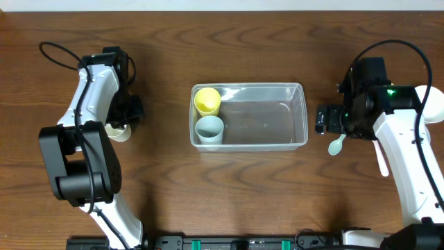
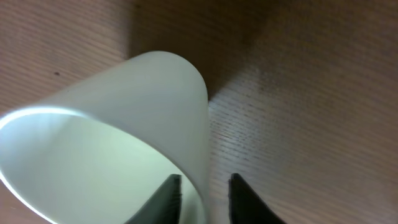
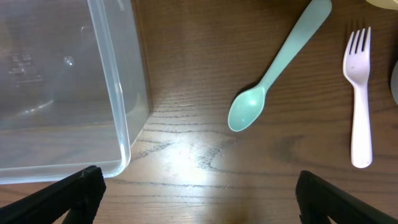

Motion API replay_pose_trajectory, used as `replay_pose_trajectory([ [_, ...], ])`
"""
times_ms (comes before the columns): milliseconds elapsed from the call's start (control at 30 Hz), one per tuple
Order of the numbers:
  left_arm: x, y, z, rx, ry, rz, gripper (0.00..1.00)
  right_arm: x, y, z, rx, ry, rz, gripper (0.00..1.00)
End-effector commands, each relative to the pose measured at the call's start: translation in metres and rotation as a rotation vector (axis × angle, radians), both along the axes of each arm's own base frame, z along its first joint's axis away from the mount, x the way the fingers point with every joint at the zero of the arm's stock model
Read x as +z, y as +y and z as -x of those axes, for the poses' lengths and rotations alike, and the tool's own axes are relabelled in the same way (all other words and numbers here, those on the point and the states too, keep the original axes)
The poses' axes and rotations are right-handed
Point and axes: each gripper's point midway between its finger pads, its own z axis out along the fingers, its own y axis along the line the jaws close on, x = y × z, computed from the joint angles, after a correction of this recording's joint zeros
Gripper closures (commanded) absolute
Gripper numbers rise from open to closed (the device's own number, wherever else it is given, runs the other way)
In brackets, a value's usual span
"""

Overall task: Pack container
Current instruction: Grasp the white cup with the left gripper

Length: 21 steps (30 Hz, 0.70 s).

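The clear rectangular container (image 1: 303, 114) sits at the table's centre. A yellow cup (image 1: 207, 101) and a pale blue cup (image 1: 209, 130) stand upright at its left end. The container's corner also shows in the right wrist view (image 3: 118, 93). My left gripper (image 1: 126, 119) is at the far left, closing on the wall of a pale whitish cup (image 1: 119, 132). In the left wrist view one finger is inside this cup (image 2: 124, 124) and one outside, with the gripper (image 2: 205, 199) at its rim. My right gripper (image 1: 325, 119) is open and empty (image 3: 199, 193), just right of the container.
A mint green spoon (image 1: 336, 144) lies right of the container, and it also shows in the right wrist view (image 3: 273, 74). A pale pink fork (image 3: 359, 93) lies beside it, partly under my right arm in the overhead view (image 1: 382, 160).
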Motion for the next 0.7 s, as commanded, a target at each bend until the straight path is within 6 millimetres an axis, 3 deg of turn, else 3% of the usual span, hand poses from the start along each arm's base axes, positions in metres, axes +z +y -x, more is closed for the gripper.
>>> replay_pose_trajectory([
  [0, -0.002, 0.002, 0.001, 0.010, 0.008, -0.002, 0.87, -0.001, -0.004, 0.000, -0.001, 0.002, 0.008, 0.01],
  [100, -0.002, 0.002, 0.001, 0.010, 0.009, -0.002, 0.94, -0.001, -0.004, 0.001, -0.001, 0.004, 0.009, 0.01],
  [300, 0.002, 0.000, 0.005, 0.006, 0.016, 0.000, 0.94, -0.001, -0.004, 0.000, -0.001, 0.003, 0.009, 0.01],
  [400, 0.017, -0.010, 0.004, -0.012, -0.013, 0.016, 0.94, -0.001, -0.004, 0.000, -0.001, 0.002, 0.008, 0.01],
  [567, 0.082, -0.042, -0.008, -0.119, -0.190, 0.014, 0.94, -0.001, -0.004, -0.001, -0.001, -0.001, 0.008, 0.01],
  [667, 0.136, -0.080, -0.013, -0.237, -0.358, 0.030, 0.94, 0.000, -0.004, -0.002, -0.001, -0.006, 0.008, 0.01],
])
